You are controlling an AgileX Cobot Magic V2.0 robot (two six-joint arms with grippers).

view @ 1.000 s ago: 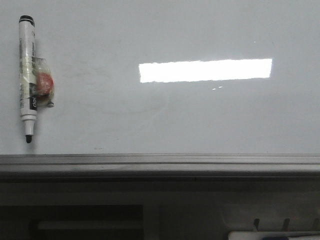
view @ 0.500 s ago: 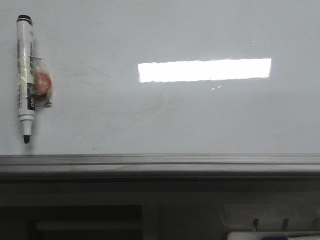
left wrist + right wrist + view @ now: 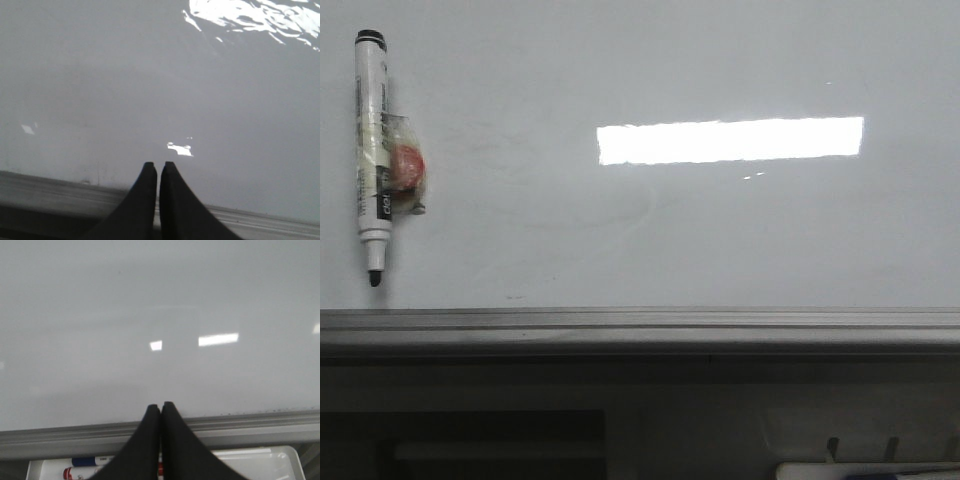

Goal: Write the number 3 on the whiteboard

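The whiteboard fills the front view, glossy pale grey with a bright rectangular light reflection and a grey metal edge rail along its near side. No number 3 shows on it in any view. A white marker with a black cap and bare black tip lies on the board at the far left, with a red lump in clear wrap beside it. My left gripper is shut and empty over the board's edge rail. My right gripper is shut and empty over the rail. Neither gripper shows in the front view.
A white tray sits below the rail under my right gripper, holding a blue-capped marker and a red-capped marker. Its corner shows at the bottom right of the front view. Dark framework lies below the rail.
The marker sits about where it did in the front view one second ago. Nothing has visibly changed.
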